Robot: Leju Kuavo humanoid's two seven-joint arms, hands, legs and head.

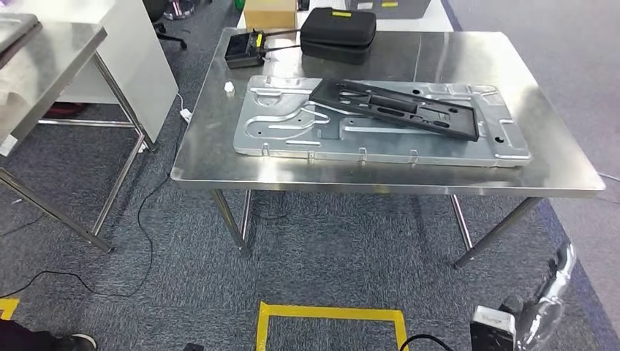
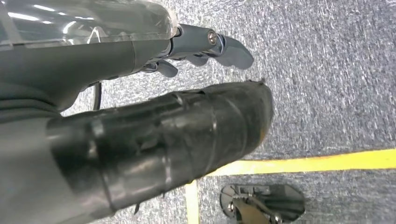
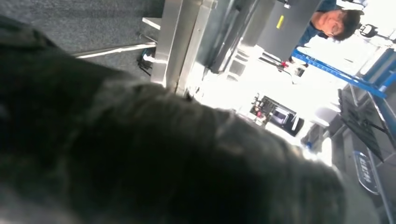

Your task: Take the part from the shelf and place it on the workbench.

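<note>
Left hand (image 2: 177, 116) hangs over carpet — fingers (image 2: 224, 46) apart, holding nothing.

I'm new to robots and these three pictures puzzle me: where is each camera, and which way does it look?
Head view: high on the body, looking forward and down at the steel table bearing a black part; its right arm shows low.
Left wrist view: behind the left hand, facing the carpet.
Right wrist view: behind the blurred right hand, facing table legs and a person.
Shared: head and left wrist views both show yellow floor tape.
</note>
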